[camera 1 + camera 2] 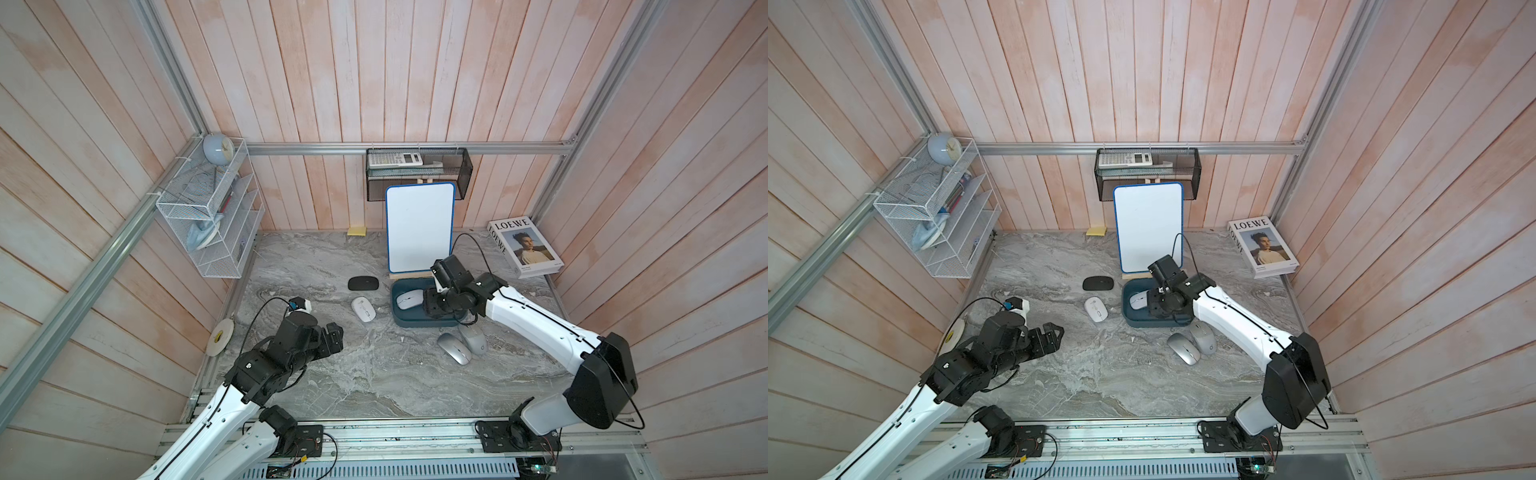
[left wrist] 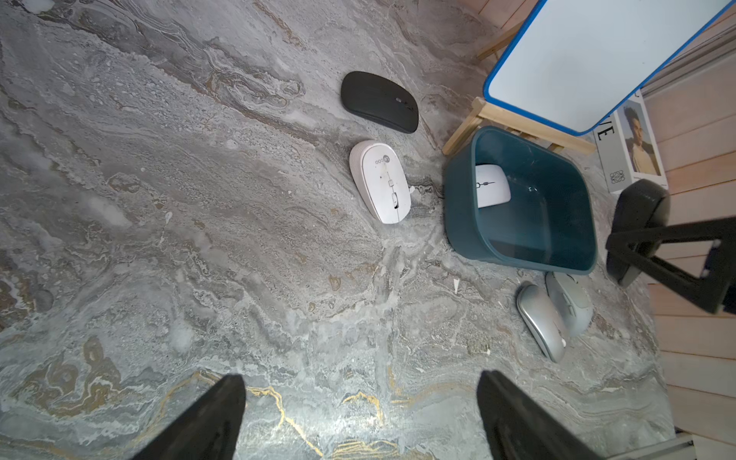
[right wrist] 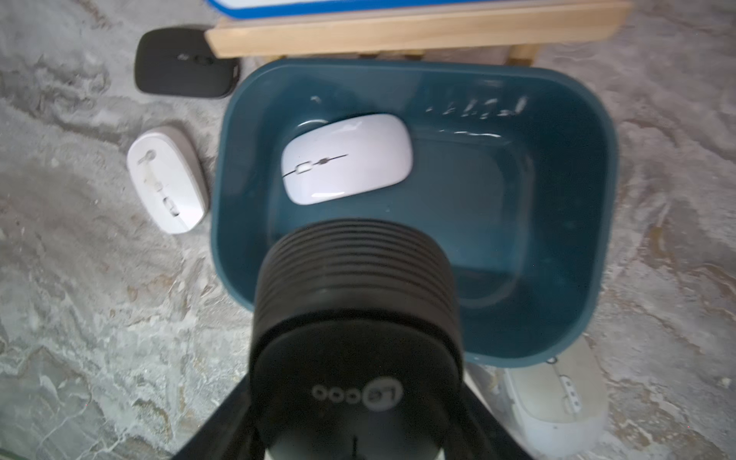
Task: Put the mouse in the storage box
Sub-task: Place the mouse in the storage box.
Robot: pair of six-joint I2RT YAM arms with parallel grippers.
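Far left, on the wall: 1 white wire rack (image 1: 208, 220); below it, 1 roll of tape (image 1: 219, 336) leaning at the counter (image 1: 374, 382) edge. Left hand (image 1: 336, 338) hangs over bare counter, fingers wide apart, holding nothing. Mice counted: 6 in all. Going rightward, flat black mouse (image 1: 363, 284) lies on the counter, with the first white mouse (image 1: 363, 308) just in front of it, apart from it and just left of the box. Then 1 storage box (image 1: 415, 323), dark teal, sitting on the counter in front of the whiteboard's wooden stand. Second white mouse (image 1: 408, 299) lies inside it, at its left end. Right hand (image 1: 431, 304) is over the box, fingers clamped on the ribbed black mouse (image 3: 358, 286), which is held above the tub and does not lie in it. Whether it touches the rim I cannot tell. In front of the box on the counter lie the silver mouse (image 1: 454, 348) and the grey mouse (image 1: 473, 338), side by side and touching. Behind: 1 whiteboard (image 1: 419, 226), blue-edged and upright; above it 1 black mesh basket (image 1: 455, 170) on the wall. Far right: 1 book (image 1: 525, 247) lying flat in the back corner.
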